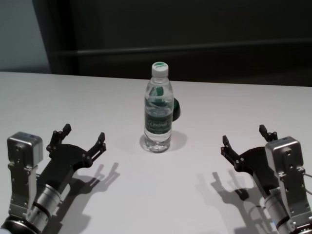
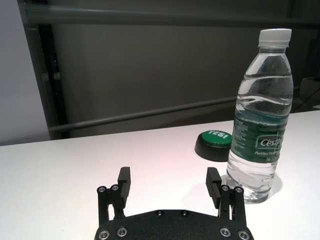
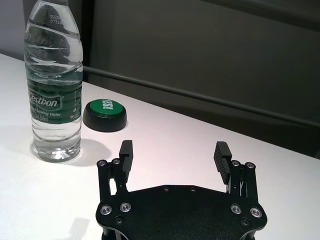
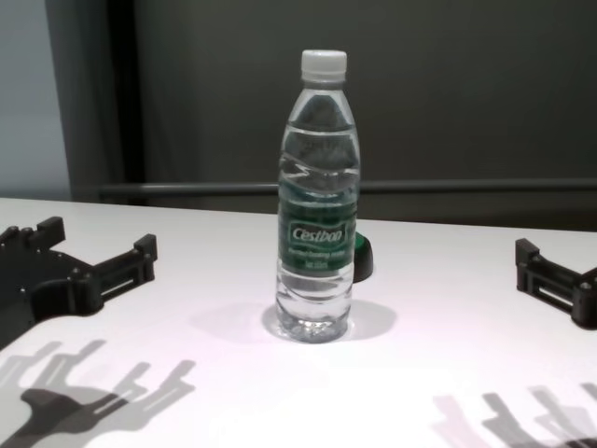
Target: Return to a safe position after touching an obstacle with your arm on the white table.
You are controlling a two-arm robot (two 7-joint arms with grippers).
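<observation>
The obstacle, a clear water bottle [image 1: 158, 114] with a white cap and green "Cestbon" label, stands upright in the middle of the white table [image 1: 156, 204]. It also shows in the chest view [image 4: 317, 224], the left wrist view [image 2: 260, 120] and the right wrist view [image 3: 54, 85]. My left gripper [image 1: 83, 138] is open and empty, held above the table at the near left, apart from the bottle. My right gripper [image 1: 246, 139] is open and empty at the near right, also apart from it.
A small dark-green round button [image 3: 105, 114] lies on the table just behind the bottle, partly hidden by it in the head view [image 1: 175, 109]. A dark wall with a rail runs behind the table's far edge.
</observation>
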